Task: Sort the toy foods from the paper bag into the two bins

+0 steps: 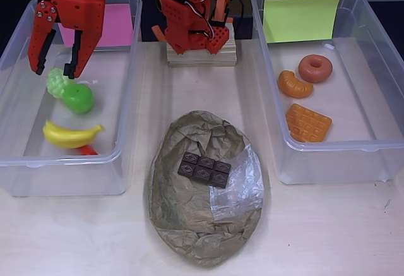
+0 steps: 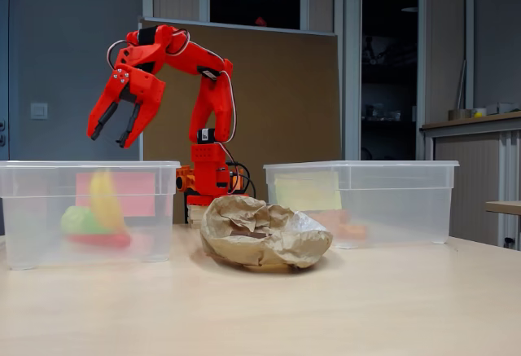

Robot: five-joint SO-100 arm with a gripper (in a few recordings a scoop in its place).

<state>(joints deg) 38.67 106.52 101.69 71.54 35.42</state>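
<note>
Gripper (image 1: 57, 71) hangs half open and empty above our pink-label bin (image 1: 19, 162). Only the chocolate bar (image 1: 204, 168) is left, on the paper bag (image 1: 189, 225) at 6 o'clock from the base; crinkly paper could snag our grab.

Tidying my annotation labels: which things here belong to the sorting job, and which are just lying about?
Job: chocolate bar, paper bag, pink-label bin, yellow-label bin, grapes, apple, banana, chili, croissant, donut, waffle, end effector.
About: wooden base block.

pincer (image 2: 114, 136) empty, jaws apart | above pink-label bin (image 2: 49, 209)
</note>
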